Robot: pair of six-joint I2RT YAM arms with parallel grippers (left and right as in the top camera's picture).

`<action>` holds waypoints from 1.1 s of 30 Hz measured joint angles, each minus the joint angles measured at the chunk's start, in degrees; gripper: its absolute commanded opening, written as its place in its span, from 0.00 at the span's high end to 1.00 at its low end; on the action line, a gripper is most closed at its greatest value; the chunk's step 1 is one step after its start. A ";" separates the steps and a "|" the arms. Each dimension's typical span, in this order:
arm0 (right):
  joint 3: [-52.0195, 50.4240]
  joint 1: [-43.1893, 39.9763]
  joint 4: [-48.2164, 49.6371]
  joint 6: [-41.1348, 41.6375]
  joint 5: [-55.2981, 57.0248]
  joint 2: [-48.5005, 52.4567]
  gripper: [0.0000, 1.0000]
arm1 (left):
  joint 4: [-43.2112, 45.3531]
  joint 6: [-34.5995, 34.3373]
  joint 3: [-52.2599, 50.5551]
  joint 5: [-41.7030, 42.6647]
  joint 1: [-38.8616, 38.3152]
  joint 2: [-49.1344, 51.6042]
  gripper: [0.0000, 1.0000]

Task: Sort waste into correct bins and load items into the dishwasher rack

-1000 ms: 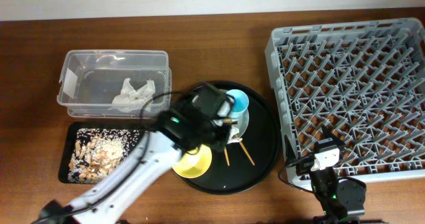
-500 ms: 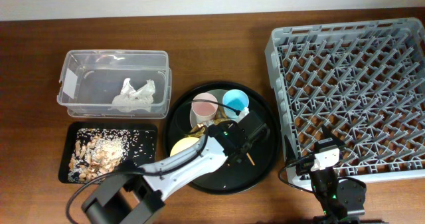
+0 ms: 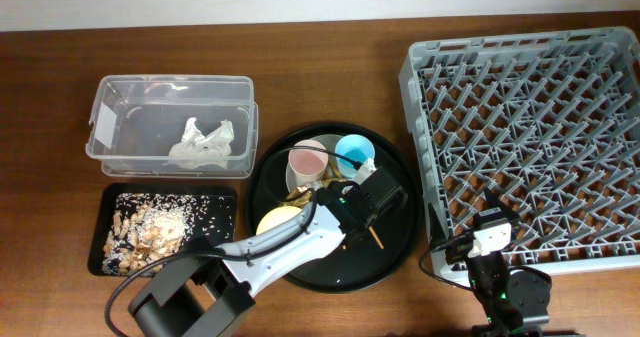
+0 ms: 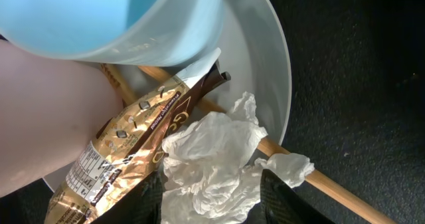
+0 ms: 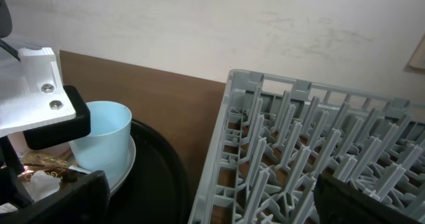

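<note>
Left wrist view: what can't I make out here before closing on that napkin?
Left wrist: fingers cut off by the bottom edge; whether they touch the napkin is unclear.
Left wrist: chopsticks partly buried under napkin and wrapper.
Overhead: left arm covers the napkin and a small part of the plate.

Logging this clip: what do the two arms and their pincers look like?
The left arm has a curved white link between black joints, a black base, a small green light near the wrist and a thin black cable looping beside it. The right arm is black with a white block on top and a green light. The left pincer and right pincer have dark fingers.
</note>
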 measured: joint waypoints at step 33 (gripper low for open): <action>0.00 0.02 0.00 -0.04 0.02 0.00 0.01 | -5.20 0.46 3.17 -2.14 1.09 -8.83 0.97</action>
